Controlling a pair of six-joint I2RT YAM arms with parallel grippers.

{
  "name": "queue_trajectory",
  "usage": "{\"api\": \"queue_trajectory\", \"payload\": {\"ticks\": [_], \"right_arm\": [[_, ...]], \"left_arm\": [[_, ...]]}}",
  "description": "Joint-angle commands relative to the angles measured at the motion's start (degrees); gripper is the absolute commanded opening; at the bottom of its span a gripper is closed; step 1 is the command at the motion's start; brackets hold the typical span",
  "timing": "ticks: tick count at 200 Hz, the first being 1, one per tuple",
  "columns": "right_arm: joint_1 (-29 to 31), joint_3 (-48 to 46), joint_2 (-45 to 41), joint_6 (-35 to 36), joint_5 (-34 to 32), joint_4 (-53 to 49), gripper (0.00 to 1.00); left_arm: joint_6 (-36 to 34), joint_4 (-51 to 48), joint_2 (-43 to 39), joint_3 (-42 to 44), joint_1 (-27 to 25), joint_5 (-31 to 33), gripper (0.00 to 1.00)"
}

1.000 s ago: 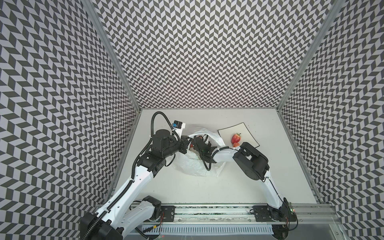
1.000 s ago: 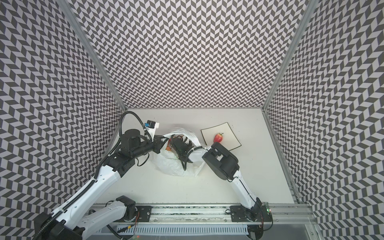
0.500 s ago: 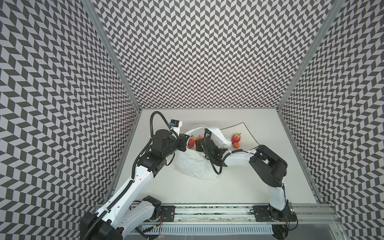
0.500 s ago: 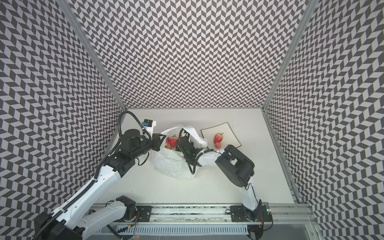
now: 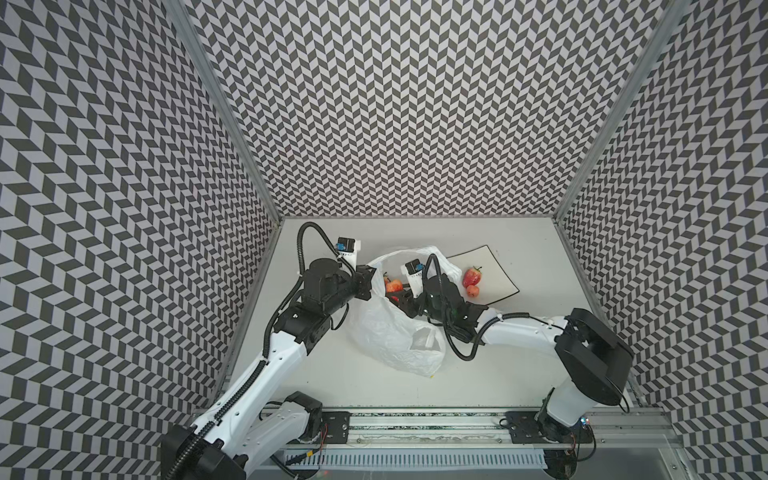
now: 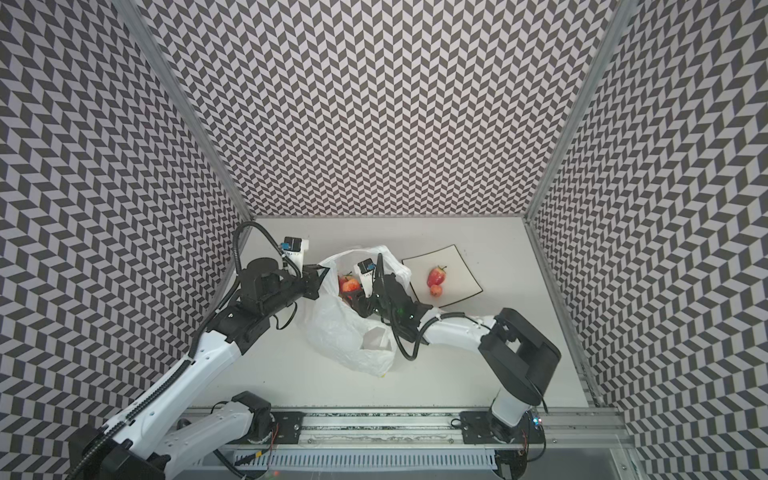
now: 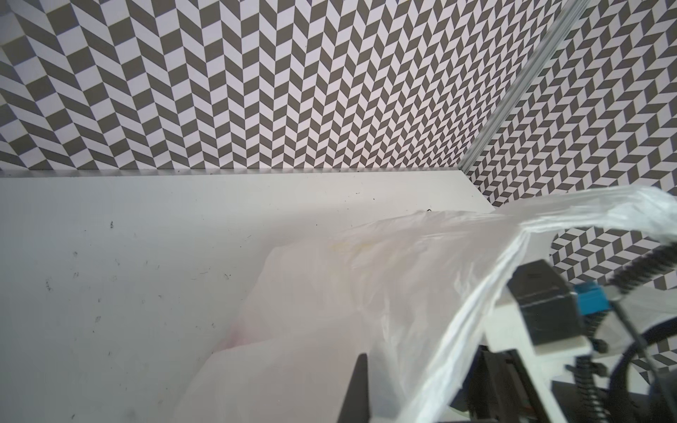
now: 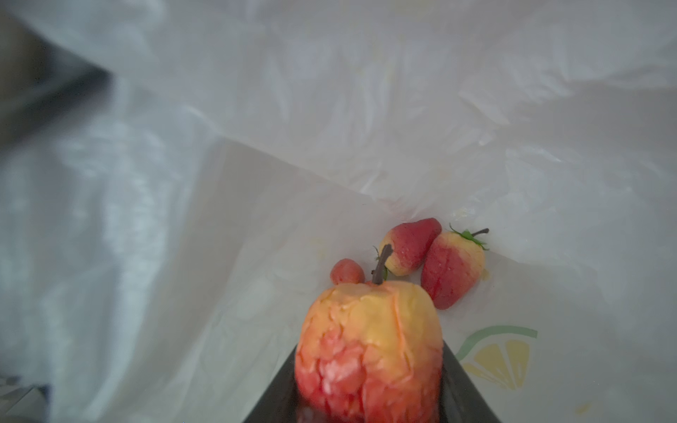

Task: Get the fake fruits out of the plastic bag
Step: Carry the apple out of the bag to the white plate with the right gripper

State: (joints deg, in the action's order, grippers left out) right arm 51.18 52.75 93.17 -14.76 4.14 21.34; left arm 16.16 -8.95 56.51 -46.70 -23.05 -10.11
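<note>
right gripper (image 5: 399, 302) raised at plastic bag's mouth, clamping peach (image 8: 370, 348)

The table (image 5: 540, 365) is a plain pale grey surface filling the lower middle of both top views; the left wrist view shows small dark specks on it. A crinkled white plastic bag (image 5: 386, 332) lies at its centre. Just to the upper right sits a square black-rimmed plate (image 5: 498, 286), its left corner meeting the bag's edge.
</note>
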Motion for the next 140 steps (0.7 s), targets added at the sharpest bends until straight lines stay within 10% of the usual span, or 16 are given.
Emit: {"api": "queue_trajectory", "payload": {"ticks": [1,83,140], "right_arm": [[-0.06,-0.87,-5.29,8.28,3.6,0.54,0.27],[-0.03,-4.45,-23.75,15.86,0.4,-5.83,0.29],[-2.51,2.27,-34.88,8.9,-9.57,-16.99,0.28]], "left_arm": [[0.4,1.51,-0.61,0.44,0.62,1.65,0.0],[0.36,1.53,-1.25,0.83,1.41,1.47,0.0],[-0.08,1.36,-1.08,0.03,1.62,-0.21,0.0]]}}
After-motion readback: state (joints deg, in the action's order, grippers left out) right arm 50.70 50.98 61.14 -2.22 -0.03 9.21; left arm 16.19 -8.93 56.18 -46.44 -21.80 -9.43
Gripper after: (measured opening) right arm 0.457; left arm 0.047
